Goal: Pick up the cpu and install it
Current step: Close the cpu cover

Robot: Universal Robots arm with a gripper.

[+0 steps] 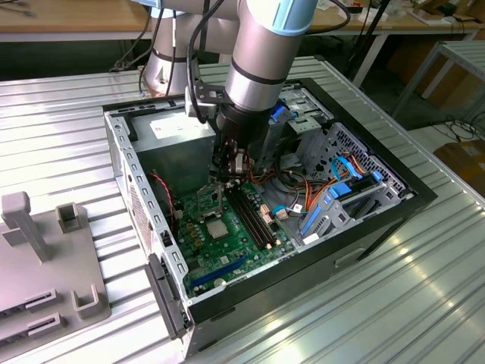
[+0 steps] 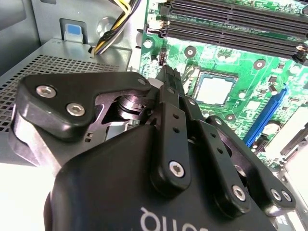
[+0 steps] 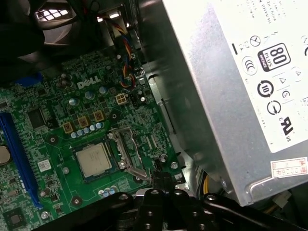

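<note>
The cpu (image 3: 94, 160), a small silver-grey square, lies flat in its socket on the green motherboard (image 3: 53, 103). In the exterior view the cpu (image 1: 215, 227) sits low in the open computer case, and the second wrist view has the cpu (image 2: 215, 90) just past the fingertips. The socket's metal retention frame (image 3: 127, 154) stands open beside the chip. My gripper (image 2: 166, 74) hangs inside the case, a little above the board and beside the socket; its black fingers are shut together with nothing between them. The exterior view puts the gripper (image 1: 231, 173) above the raised frame.
A grey power supply box (image 3: 231, 86) stands close beside the gripper. Black memory slots (image 2: 231, 19) and a blue expansion slot (image 3: 14, 154) flank the socket. The metal case wall (image 1: 132, 182) and a drive cage with blue cables (image 1: 341, 189) enclose the board. A grey fixture (image 1: 45, 258) sits on the table.
</note>
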